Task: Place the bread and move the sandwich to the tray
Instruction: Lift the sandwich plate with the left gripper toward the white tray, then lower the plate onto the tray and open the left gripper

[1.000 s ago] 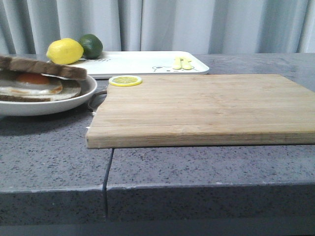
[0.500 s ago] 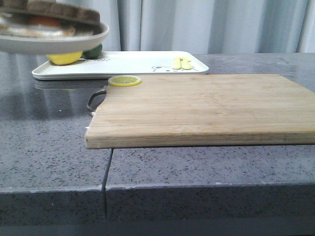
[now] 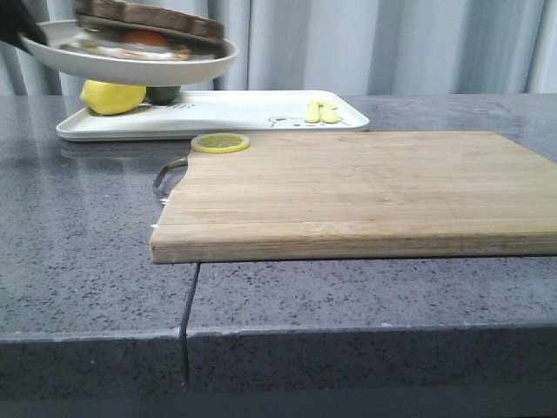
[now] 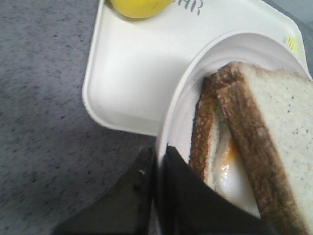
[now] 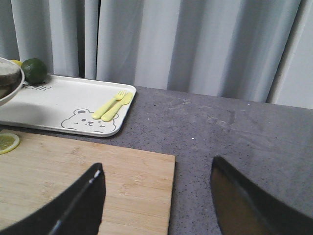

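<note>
White tray (image 5: 58, 105) with a bear drawing and yellow marks; brown-crusted sandwich (image 4: 254, 161) showing orange yolk on a white plate (image 3: 130, 65); yellow lemon (image 3: 111, 96), green lime (image 5: 34, 70), speckled grey surface (image 3: 87, 279).

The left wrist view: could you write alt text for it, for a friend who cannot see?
A round white plate carrying an egg sandwich is pinched at its rim by the left gripper, its dark jaws shut on the edge. The plate overlaps a white tray on a grey speckled counter. A lemon shows at the tray's far end.
</note>
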`<state>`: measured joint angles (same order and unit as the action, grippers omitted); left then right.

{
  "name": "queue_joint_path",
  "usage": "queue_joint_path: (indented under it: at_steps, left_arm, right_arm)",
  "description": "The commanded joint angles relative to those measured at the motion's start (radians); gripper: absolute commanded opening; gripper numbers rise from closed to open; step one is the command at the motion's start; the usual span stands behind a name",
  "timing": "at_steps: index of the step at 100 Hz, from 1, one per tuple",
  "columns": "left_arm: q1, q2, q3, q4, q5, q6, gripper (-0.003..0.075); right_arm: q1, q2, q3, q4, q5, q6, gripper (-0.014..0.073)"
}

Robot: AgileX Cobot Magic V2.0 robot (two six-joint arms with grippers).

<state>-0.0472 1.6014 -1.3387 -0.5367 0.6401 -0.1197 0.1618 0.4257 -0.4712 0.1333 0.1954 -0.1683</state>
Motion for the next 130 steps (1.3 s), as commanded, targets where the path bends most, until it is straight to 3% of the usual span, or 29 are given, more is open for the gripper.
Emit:
queue_joint_path:
  at_steps: [1,39,67,130]
  left_arm:
    - [-0.026,0.023,-0.108,-0.058,-0.058,-0.003,-0.0019]
    - [-0.033,0.308,-0.485,-0.097,0.049,-0.001,-0.0019]
    - [-0.033,0.474,-0.680,-0.164,0.108,0.003,-0.0019]
    - [-0.033,0.605,-0.745,-0.194,0.118,0.027,-0.0019]
  right_arm:
    - [-0.006,0.002,-0.026,-0.008,-0.068,0.000,0.0471]
    - [-0.006,0.002,-0.026,-0.008,-0.066,0.000,0.0471]
    - [-0.006,0.002,-0.026,-0.008,-0.066,0.000,0.0471]
    - [-0.006,0.002,-0.026,-0.008,-0.066,0.000,0.0471]
